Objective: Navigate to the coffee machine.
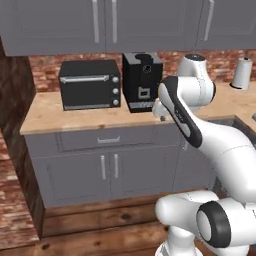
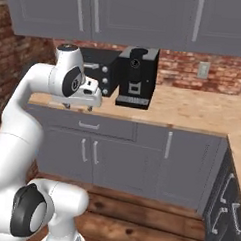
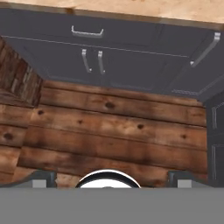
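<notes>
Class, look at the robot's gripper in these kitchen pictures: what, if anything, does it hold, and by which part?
Nothing is held. The gripper hangs in the air in front of the counter, pointing down at the wooden floor, apart from the coffee machine.

Even, soft rendered light with faint shadow under the upper cabinets (image 1: pixel 125 25); all views slightly blurry, no glare.

The coffee machine (image 1: pixel 142 81) stands on the wooden counter (image 1: pixel 45 115), just beside the toaster oven (image 1: pixel 90 85).

Toaster oven (image 1: pixel 90 84) just beside coffee machine (image 1: pixel 142 81); counter (image 2: pixel 193 109) right side open.
</notes>
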You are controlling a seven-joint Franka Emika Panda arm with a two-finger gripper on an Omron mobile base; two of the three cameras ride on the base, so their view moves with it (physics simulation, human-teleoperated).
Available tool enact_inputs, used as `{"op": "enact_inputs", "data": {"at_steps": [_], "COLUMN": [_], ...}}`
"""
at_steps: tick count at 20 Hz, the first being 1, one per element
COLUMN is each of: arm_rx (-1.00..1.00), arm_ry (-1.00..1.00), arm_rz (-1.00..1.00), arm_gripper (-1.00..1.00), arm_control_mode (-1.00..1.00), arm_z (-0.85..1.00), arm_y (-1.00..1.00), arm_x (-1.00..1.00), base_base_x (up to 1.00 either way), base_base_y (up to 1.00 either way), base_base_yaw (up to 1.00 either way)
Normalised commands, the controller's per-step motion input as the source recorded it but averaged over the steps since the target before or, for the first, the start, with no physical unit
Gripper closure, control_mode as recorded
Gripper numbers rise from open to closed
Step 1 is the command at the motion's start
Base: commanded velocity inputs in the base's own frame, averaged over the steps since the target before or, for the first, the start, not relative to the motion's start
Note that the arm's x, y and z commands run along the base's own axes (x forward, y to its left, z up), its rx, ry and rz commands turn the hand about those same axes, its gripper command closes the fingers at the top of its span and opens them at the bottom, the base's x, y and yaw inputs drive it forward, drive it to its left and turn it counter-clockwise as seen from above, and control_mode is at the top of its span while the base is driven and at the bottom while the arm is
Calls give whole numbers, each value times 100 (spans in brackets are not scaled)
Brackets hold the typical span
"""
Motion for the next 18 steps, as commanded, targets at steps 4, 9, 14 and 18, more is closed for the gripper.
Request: {"op": "enact_inputs", "data": {"at_steps": [4,9,14,18], "arm_rx": [0,0,0,0], "arm_ry": [0,0,0,0], "arm_rz": [0,0,0,0], "arm_gripper": [-100,-100,-100,-100], "arm_control_mode": [100,100,100,100], "arm_z": [0,0,0,0], "arm_y": [0,0,0,0], "arm_x": [0,0,0,0], "base_base_x": [93,64,2,48], "base_base_y": [-40,-51,-18,12], "base_base_yaw": [-4,-7,-1,0]}}
